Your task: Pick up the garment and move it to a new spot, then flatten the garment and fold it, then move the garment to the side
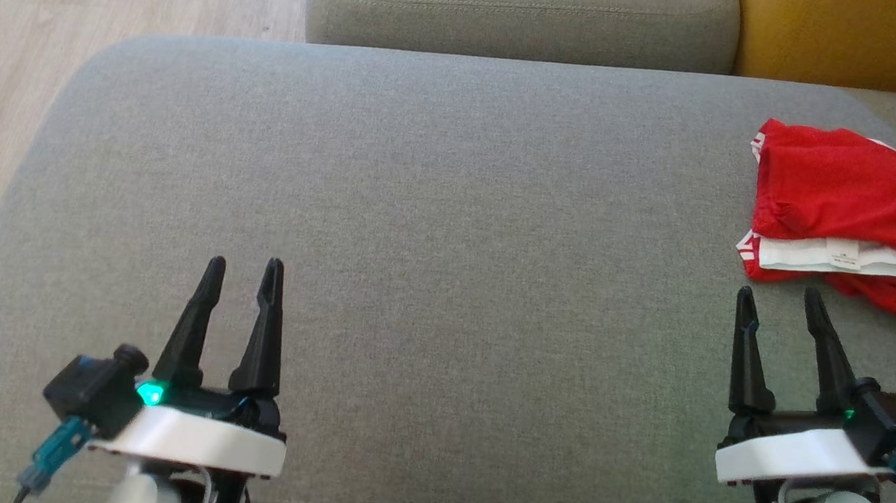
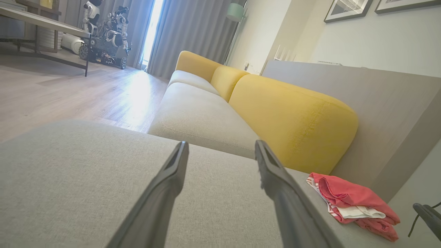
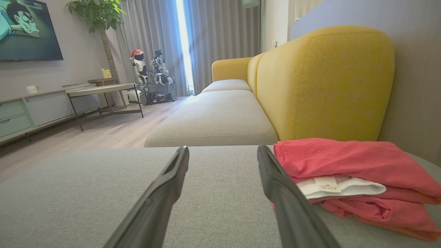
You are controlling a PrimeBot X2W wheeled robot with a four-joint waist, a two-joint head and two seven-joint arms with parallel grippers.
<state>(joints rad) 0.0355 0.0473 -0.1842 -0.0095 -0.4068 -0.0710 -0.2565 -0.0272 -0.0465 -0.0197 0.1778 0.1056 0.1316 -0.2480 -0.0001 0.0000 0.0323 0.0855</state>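
The garment [image 1: 851, 207] lies folded in a red bundle at the right edge of the grey cushion [image 1: 452, 204], a white panel and label showing along its near side. It also lies at the lower right of the left wrist view [image 2: 351, 203] and right of the fingers in the right wrist view [image 3: 351, 168]. My right gripper [image 1: 780, 298] is open and empty, its tips just short of the garment's near edge. My left gripper [image 1: 245, 267] is open and empty over bare cushion at the lower left, far from the garment.
A second grey seat cushion [image 1: 523, 13] adjoins at the back, with a yellow backrest [image 1: 856, 40] at the back right. Wooden floor [image 1: 16, 50] runs along the left. Across the room stand a low table [image 3: 100, 91] and another robot [image 3: 151, 79].
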